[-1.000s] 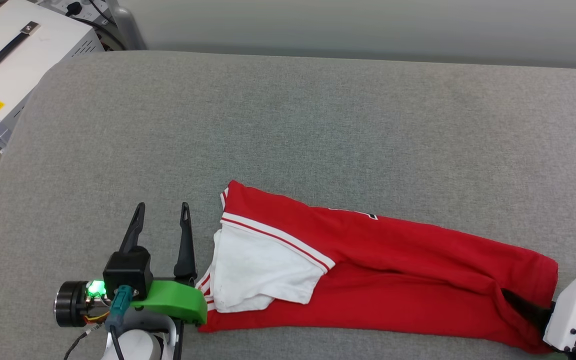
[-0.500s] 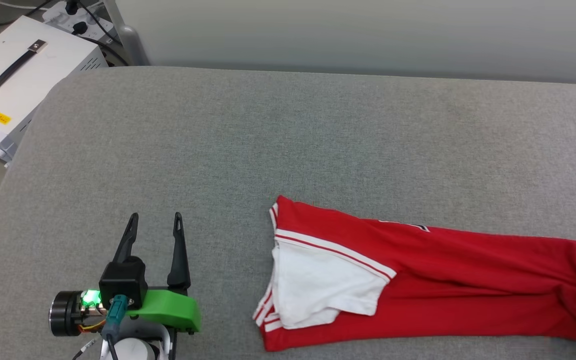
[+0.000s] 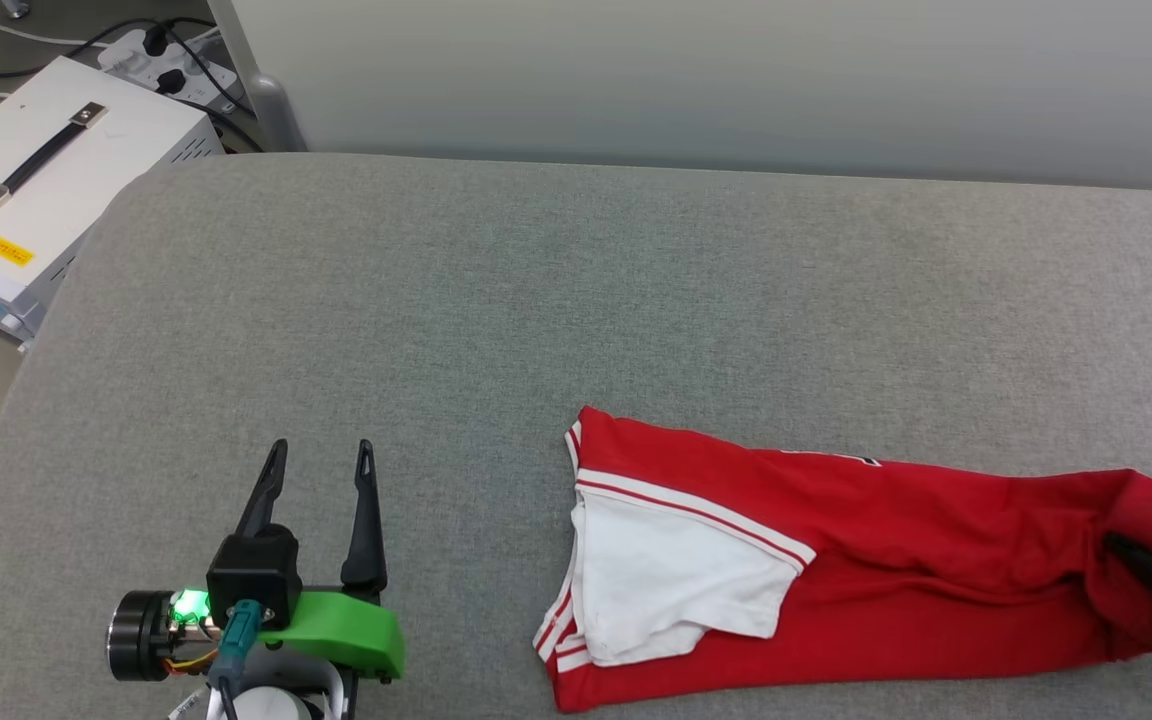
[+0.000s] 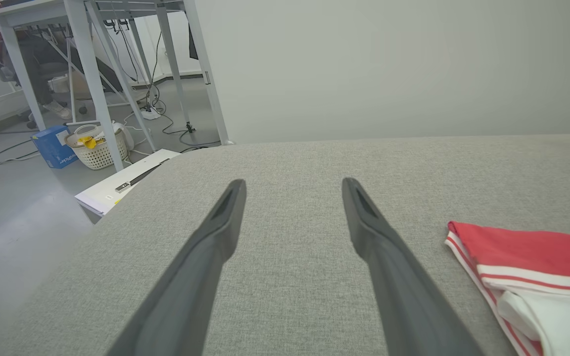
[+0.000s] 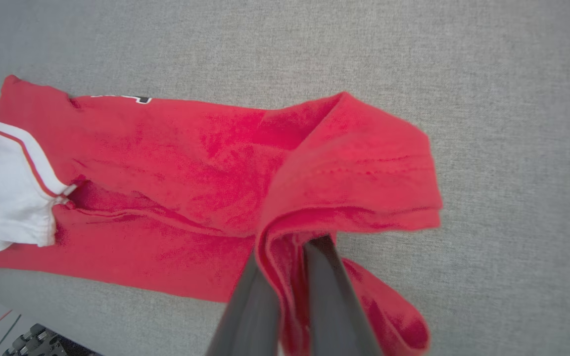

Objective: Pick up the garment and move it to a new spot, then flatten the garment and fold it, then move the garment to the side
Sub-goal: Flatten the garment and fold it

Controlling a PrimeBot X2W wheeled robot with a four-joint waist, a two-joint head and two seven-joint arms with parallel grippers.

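The garment (image 3: 886, 560) is a red T-shirt folded into a long strip, its white sleeve (image 3: 666, 580) on top at the left end. It lies across the lower right of the grey padded surface (image 3: 576, 300). My right gripper (image 5: 290, 252) is shut on the hem end of the garment (image 5: 191, 168), red cloth bunched between its fingers (image 5: 329, 291) and lifted a little; the same gripper (image 3: 1131, 553) shows at the far right of the head view. My left gripper (image 3: 321, 455) stands open over bare surface, left of the collar end (image 4: 527, 262).
A white case with a black handle (image 3: 36, 190) stands off the surface's back left corner, beside cables and a power strip (image 3: 166, 60). A pale wall (image 3: 736, 80) runs behind the surface. The left wrist view shows table legs (image 4: 92, 84) and a basket (image 4: 94, 148) on the floor.
My right gripper has closed on the garment's hem end and raised it. The head camera has shifted, and the garment now lies farther from the open left gripper.
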